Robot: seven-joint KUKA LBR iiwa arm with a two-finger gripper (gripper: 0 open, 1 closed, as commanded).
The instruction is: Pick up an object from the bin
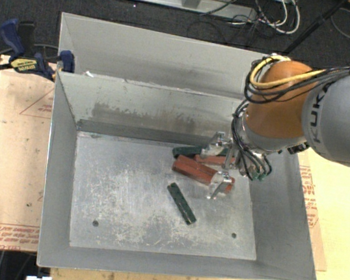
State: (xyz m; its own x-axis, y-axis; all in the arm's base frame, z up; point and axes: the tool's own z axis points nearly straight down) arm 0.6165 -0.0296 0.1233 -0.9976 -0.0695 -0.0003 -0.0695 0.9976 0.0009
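**Up front a dark stick (182, 204), behind it a red block (190, 168) at the gripper (219, 165)**

Nearest lay the dark stick, thin and flat, alone on the floor of the grey bin (147, 230). Just behind it lay the red block, long and boxy. A green thing (185, 151) peeked out from behind the block, close to the far wall. Those three things and a second red block were all the bin held.

The gripper hung over the block's right end. Its two fingers stood apart, one on the far side and one on the near side, with the block between them.

The block looked hard and stiff, not heavy, and not easy to break. Its long flat sides seemed good to pinch. Pinched so near one end, it could tip.
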